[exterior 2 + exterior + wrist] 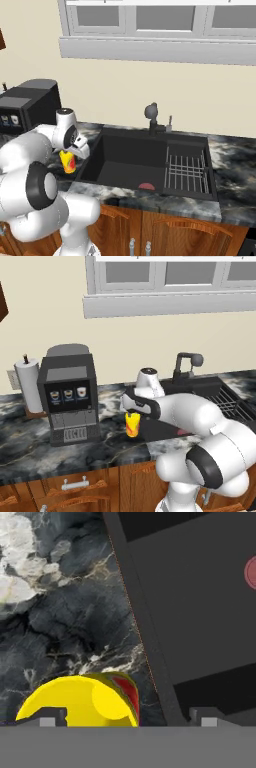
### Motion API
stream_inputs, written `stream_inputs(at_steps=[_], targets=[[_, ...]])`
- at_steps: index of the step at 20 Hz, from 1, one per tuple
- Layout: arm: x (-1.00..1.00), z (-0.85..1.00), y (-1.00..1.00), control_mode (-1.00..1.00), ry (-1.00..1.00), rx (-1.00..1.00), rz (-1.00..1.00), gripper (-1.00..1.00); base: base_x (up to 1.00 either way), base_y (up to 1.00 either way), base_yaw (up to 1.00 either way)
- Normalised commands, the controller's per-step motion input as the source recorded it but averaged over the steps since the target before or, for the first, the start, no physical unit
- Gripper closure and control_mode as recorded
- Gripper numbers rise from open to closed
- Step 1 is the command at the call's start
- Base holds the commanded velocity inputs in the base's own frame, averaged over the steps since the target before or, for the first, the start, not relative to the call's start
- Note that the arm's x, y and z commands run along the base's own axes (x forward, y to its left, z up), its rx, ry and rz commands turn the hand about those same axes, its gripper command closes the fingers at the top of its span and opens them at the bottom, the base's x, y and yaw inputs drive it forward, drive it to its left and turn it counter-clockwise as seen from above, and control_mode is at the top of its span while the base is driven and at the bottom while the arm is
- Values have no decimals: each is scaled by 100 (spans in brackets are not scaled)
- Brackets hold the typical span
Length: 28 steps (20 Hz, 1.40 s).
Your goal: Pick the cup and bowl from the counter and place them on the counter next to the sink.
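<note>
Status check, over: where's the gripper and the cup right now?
Gripper open, above the cup. Cup upright on counter beside sink. Nothing in the way.

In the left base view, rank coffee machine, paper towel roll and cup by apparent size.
1. Coffee machine, clearly largest.
2. Paper towel roll, partly hidden behind the machine.
3. Cup, smallest, though it stands nearer the camera.

The cup stands on the counter just beside the sink.
</note>
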Motion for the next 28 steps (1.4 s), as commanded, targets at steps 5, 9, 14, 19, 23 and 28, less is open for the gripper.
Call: stream_inputs(at_steps=[5, 9, 14, 19, 23, 28], targets=[[-4, 41, 0, -100, -15, 1, 0, -100, 0, 0, 0], [-25, 43, -2, -100, -13, 3, 0, -100, 0, 0, 0], [-65, 17, -37, -100, -4, 4, 0, -100, 0, 0, 0], [-97, 32, -27, -100, -7, 1, 5, -100, 0, 0, 0], [-89, 68, -5, -100, -2, 0, 3, -100, 0, 0, 0], [-89, 83, -7, -100, 0, -6, 5, -100, 0, 0, 0]])
